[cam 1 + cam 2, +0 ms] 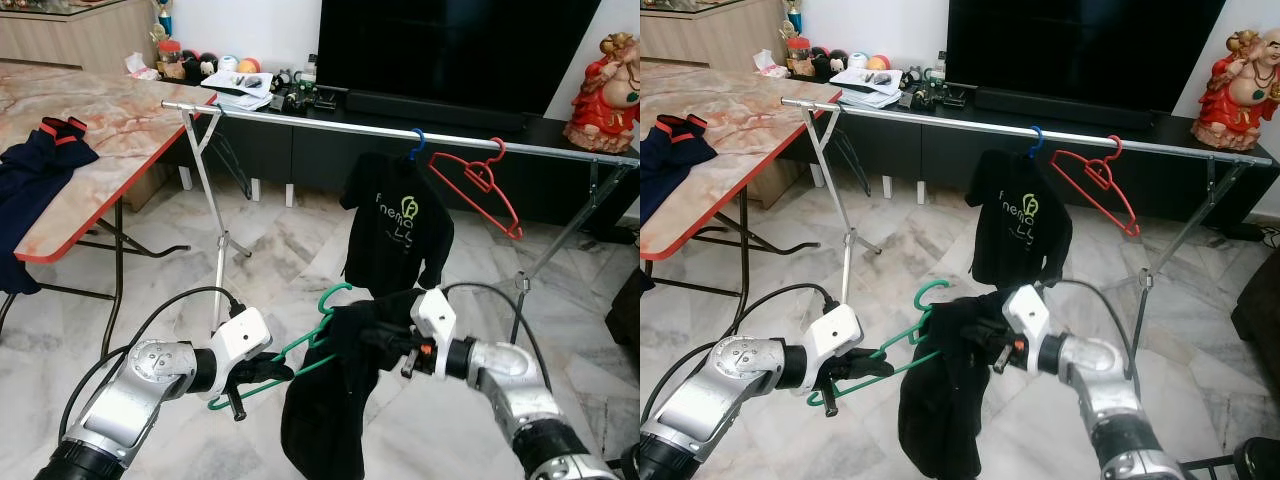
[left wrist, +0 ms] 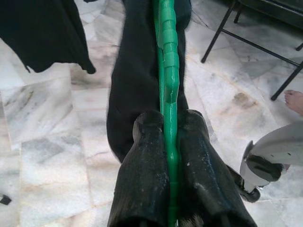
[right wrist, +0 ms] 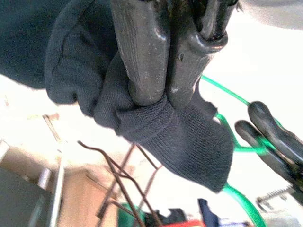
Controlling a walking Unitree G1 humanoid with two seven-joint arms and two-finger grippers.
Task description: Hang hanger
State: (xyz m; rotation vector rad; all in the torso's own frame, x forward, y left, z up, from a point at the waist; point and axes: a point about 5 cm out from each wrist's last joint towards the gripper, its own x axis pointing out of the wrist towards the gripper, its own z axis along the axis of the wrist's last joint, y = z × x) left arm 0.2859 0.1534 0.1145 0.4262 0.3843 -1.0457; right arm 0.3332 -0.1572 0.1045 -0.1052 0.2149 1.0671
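Observation:
A green hanger (image 1: pixel 305 343) carries a black garment (image 1: pixel 325 400) that droops toward the floor. My left gripper (image 1: pixel 262 374) is shut on the hanger's upper sloping arm, seen close up with its fingers (image 2: pixel 142 189) clamping the green hanger (image 2: pixel 169 94). My right gripper (image 1: pixel 372 335) is shut on a fold of the black garment (image 3: pixel 156 127) near the hanger's shoulder. Beyond them stands a silver clothes rail (image 1: pixel 400 132), holding a black printed T-shirt (image 1: pixel 397 225) on a blue hanger and an empty red hanger (image 1: pixel 480 185).
A marble-pattern table (image 1: pixel 110 130) with a navy garment (image 1: pixel 35 165) stands at my left. Behind the rail are a dark TV cabinet (image 1: pixel 450 110) and a red statue (image 1: pixel 605 90). A person's bare foot (image 2: pixel 294 101) shows on the marble floor.

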